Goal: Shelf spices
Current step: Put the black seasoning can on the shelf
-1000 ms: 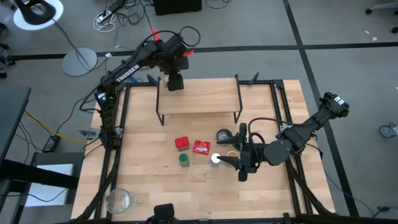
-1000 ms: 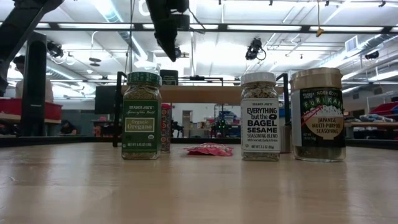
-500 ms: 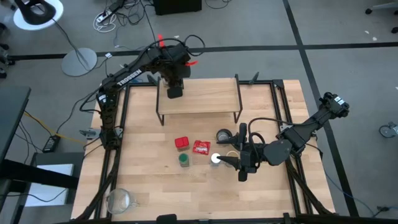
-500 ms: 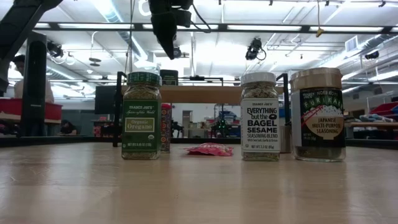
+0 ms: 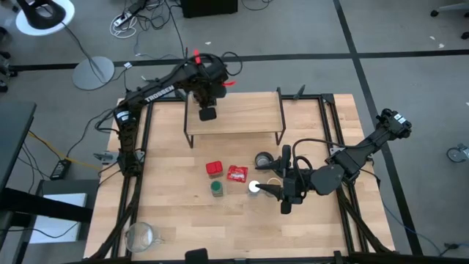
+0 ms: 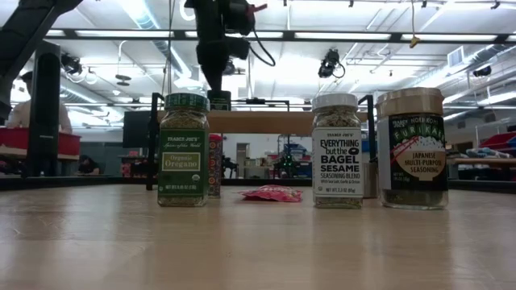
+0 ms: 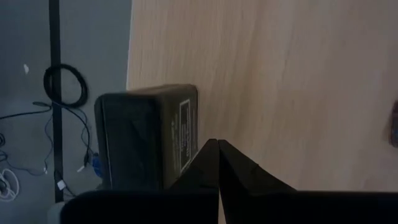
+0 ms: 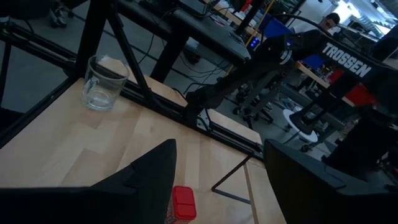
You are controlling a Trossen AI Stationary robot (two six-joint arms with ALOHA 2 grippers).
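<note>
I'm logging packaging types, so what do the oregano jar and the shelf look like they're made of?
The oregano jar: probably clear glass, perhaps plastic, since the herbs show through; its green cap looks like plastic. The shelf: a pale wood plank with visible grain, matte, on thin black legs, likely metal.

Green jar [image 6: 183, 150] reads "Organic Oregano"; arm [image 5: 157, 92] "TROSSEN".

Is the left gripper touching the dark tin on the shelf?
Apart. The left wrist view shows the left gripper shut on nothing, the dark tin lying just beside it on the shelf.
</note>
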